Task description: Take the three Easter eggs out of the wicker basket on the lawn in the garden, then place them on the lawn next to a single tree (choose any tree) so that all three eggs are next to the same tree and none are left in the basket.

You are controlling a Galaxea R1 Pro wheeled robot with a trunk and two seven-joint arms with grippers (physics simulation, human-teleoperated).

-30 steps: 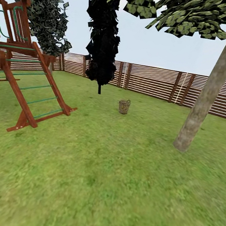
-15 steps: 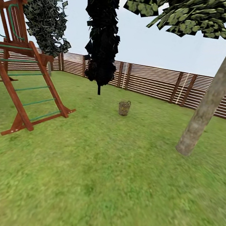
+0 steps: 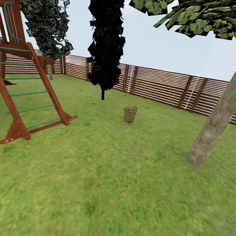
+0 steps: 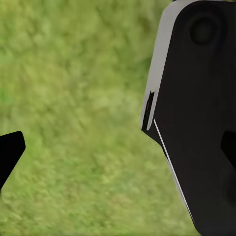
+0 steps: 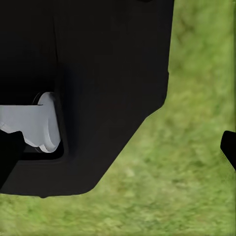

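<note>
Little has changed in the scene itself; the whole head view has been shifted, so the camera, not the things, is judged to have moved. The lawn (image 3: 106, 192) is spread wide ahead, and the tree (image 3: 220, 119) at the right is now seen a little further right and lower than a second ago, the wooden climbing frame (image 3: 19, 91) further left. The wicker basket (image 3: 129, 114) is set on the grass well ahead, near the middle, before the fence (image 3: 165, 86); it has scarcely shifted in the view. No eggs can be made out at this range. The approach is judged under way, nothing yet lifted. Both arms' jaws are seen to be apart in the wrist views.
</note>
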